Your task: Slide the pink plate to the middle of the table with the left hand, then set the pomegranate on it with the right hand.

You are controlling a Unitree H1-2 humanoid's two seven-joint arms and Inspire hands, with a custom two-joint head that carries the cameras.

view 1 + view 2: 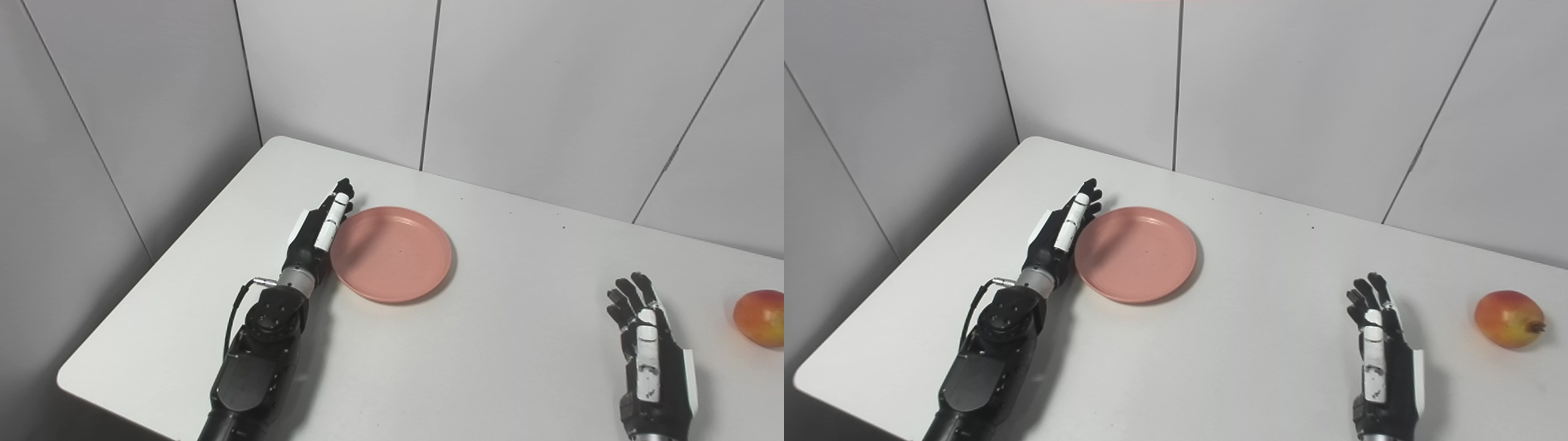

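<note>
Presently: pink plate (pixel 391 254) lies left of the desk (pixel 490 355) middle. Left hand (pixel 321 223), fingers straight and together, holds nothing, edge against the plate's 9 o'clock rim; push runs toward 3 o'clock. Right hand (pixel 1377 343), spread, empty; pomegranate (pixel 1508 318) nearby at 2 o'clock.

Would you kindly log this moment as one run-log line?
left hand: open, flat against plate left rim | right hand: open, idle | pomegranate: on table, right of right hand
</note>
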